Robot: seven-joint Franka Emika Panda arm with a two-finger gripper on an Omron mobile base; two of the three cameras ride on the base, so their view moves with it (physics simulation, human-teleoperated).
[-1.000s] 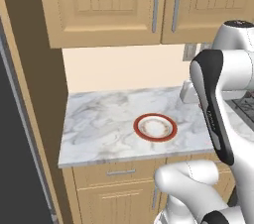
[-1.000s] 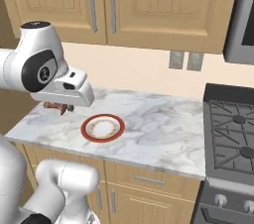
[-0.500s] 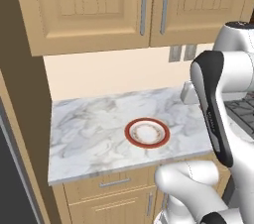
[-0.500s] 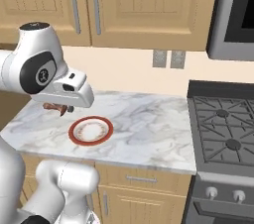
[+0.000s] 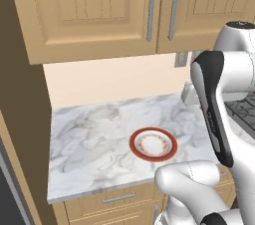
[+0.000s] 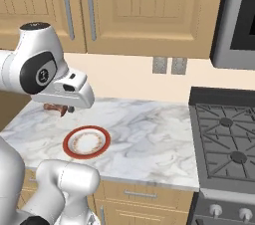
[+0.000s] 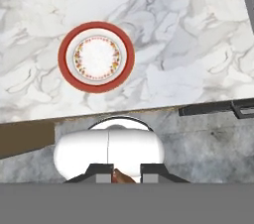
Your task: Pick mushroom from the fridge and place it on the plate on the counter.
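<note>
In the right base view my gripper (image 6: 60,110) hangs in the air above the left part of the marble counter (image 6: 149,139), shut on the small reddish-brown mushroom (image 6: 51,106). The hand view shows the mushroom (image 7: 122,176) pinched between the two dark fingertips (image 7: 101,171). The red-rimmed white plate (image 7: 96,63) lies on the counter, well apart from the gripper, with nothing on it. That plate (image 5: 153,144) (image 6: 86,142) sits near the counter's front edge. A dark sliver of the fridge (image 5: 7,194) shows at the far lower left.
A tall wooden panel (image 5: 25,119) closes the counter's left end. Tan wall cabinets (image 6: 124,10) hang above it and drawers (image 5: 117,199) sit below. At the counter's right end are a black gas stove (image 6: 229,139) and a microwave (image 6: 239,15), with wall outlets (image 6: 169,64) behind.
The whole picture has shifted, so the base has driven: the fridge slid out at the left, the stove came further in, and the plate appears nearer. The arm holds its pose, still gripping the mushroom.
</note>
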